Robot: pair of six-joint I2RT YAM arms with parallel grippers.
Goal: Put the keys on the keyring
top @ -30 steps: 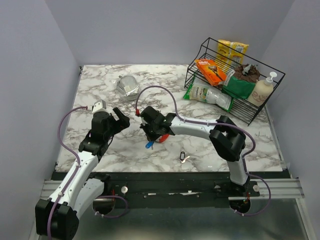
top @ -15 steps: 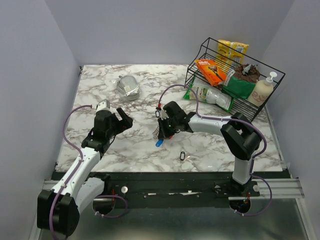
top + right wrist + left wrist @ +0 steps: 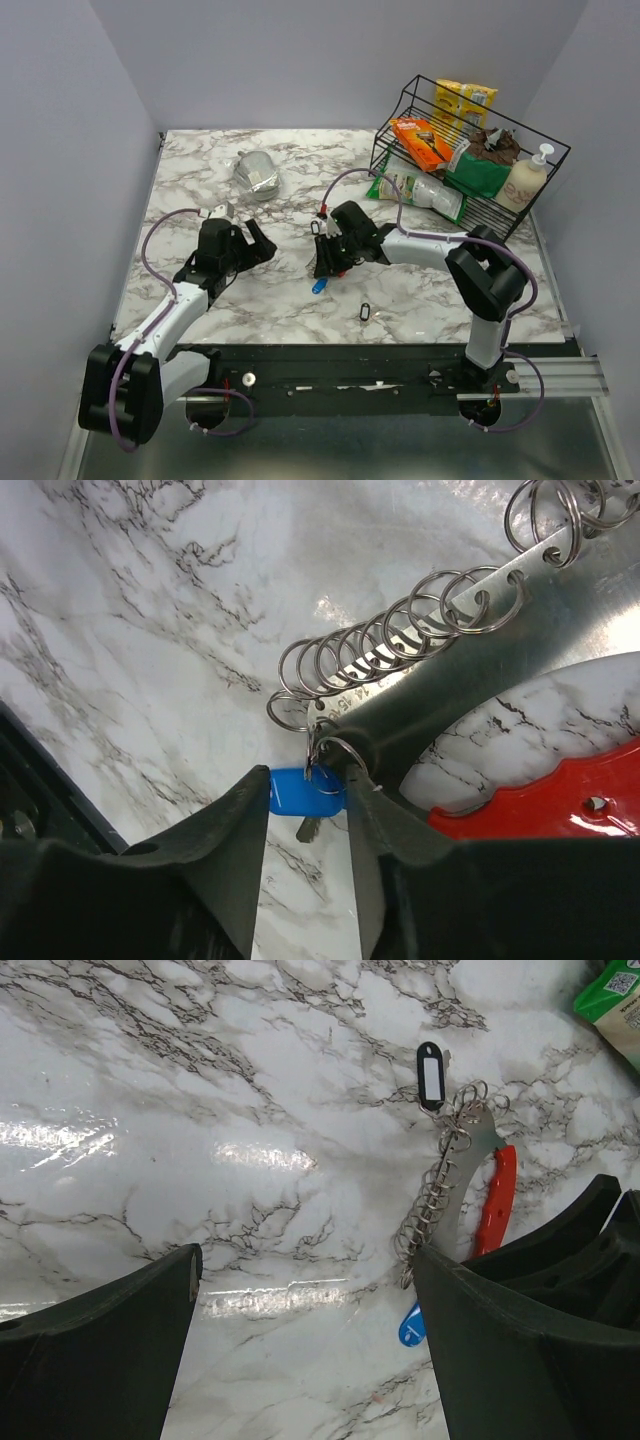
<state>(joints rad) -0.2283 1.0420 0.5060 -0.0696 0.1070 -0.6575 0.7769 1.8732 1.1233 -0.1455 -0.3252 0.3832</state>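
The keyring lies mid-table: a silver bar strung with rings (image 3: 468, 1145), a curved red tag (image 3: 496, 1200) and a small blue tag (image 3: 409, 1326). One black key with a white centre (image 3: 430, 1074) lies just beyond its ring end, also seen from above (image 3: 316, 229). A second key (image 3: 365, 312) lies apart near the front edge. My right gripper (image 3: 305, 782) stands over the keyring's lower end, jaws parted, with the blue tag (image 3: 303, 791) and a small ring (image 3: 340, 760) between the fingers. My left gripper (image 3: 305, 1360) hovers wide open, left of the keyring, holding nothing.
A black wire rack (image 3: 497, 228) with boxes, packets and a pump bottle stands at the back right, a green packet (image 3: 412, 188) leaning at its foot. A crumpled foil bundle (image 3: 257, 172) sits at the back centre-left.
My right gripper carried the keyring to the right, then its jaws parted from shut. My left gripper moved right, closer to the keyring, still open.
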